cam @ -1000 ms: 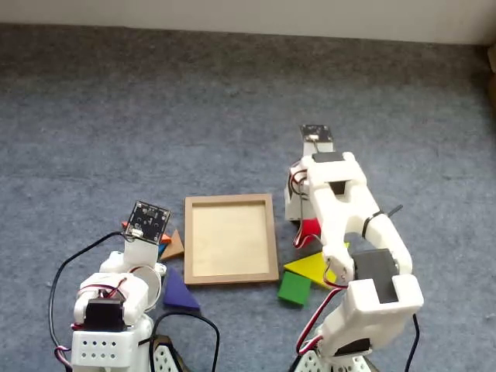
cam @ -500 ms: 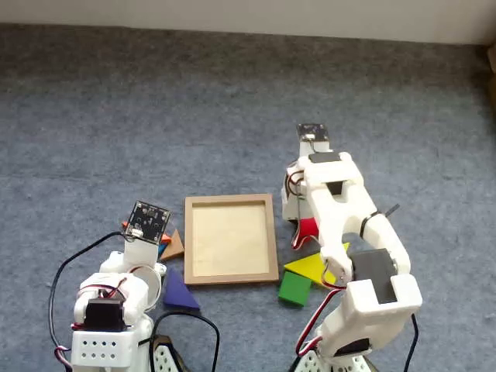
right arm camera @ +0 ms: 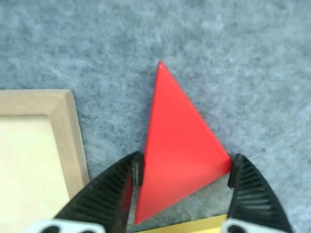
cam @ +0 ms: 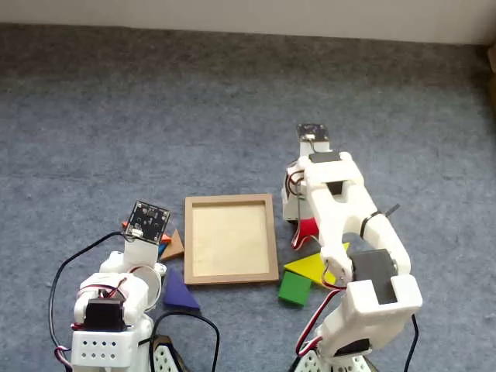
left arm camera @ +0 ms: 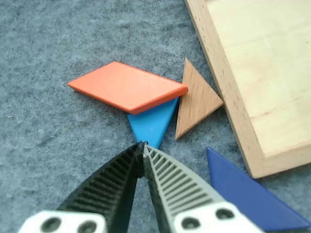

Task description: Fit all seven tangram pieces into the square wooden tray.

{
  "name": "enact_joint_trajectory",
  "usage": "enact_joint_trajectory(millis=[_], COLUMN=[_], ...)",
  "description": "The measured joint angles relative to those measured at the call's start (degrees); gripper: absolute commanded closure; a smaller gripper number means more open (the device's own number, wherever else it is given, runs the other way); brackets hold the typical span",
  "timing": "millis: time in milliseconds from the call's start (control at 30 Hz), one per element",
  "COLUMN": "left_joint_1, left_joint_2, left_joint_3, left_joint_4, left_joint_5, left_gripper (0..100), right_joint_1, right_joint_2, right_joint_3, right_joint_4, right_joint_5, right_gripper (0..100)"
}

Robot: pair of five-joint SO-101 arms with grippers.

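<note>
The square wooden tray [cam: 230, 200] lies empty between the arms. In the right wrist view my right gripper [right arm camera: 184, 170] has its fingers against both sides of the red triangle [right arm camera: 177, 141], which lies on the carpet just beside the tray's rim [right arm camera: 70, 136]. A yellow piece [right arm camera: 194, 225] shows under the gripper. My left gripper [left arm camera: 142, 145] is shut and empty, its tip at the corner of the light blue triangle [left arm camera: 153, 121]. The orange parallelogram [left arm camera: 127, 87] overlaps that triangle, and a wooden triangle [left arm camera: 197, 99] lies next to the tray [left arm camera: 228, 77].
A dark blue triangle [cam: 180, 293] lies near the left arm's base. The yellow triangle [cam: 310, 265] and green square [cam: 294, 288] sit at the tray's near right corner, under the right arm. Grey carpet stretches open beyond the tray.
The right arm has barely moved over the red triangle. The left arm and all the pieces stay where they were.
</note>
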Motion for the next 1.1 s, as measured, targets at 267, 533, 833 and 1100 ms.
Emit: enact_joint_trajectory(millis=[267, 533, 833, 1100], left_joint_1=[0.0, 0.0, 0.0, 0.0], left_joint_2=[0.0, 0.0, 0.0, 0.0], left_joint_3=[0.0, 0.0, 0.0, 0.0], left_joint_4=[0.0, 0.0, 0.0, 0.0], left_joint_5=[0.0, 0.0, 0.0, 0.0], left_gripper=[99, 99, 99, 99], right_joint_1=[0.0, -0.7, -5.1, 1.49], right_joint_2=[-4.66, -16.35, -20.48, -11.25], right_joint_3=[0.09, 4.66, 4.66, 4.66], right_joint_4=[1.76, 1.85, 3.52, 3.52], right_joint_5=[2.11, 2.9, 2.9, 2.99], right_gripper=[76.4, 76.4, 75.0, 62.8])
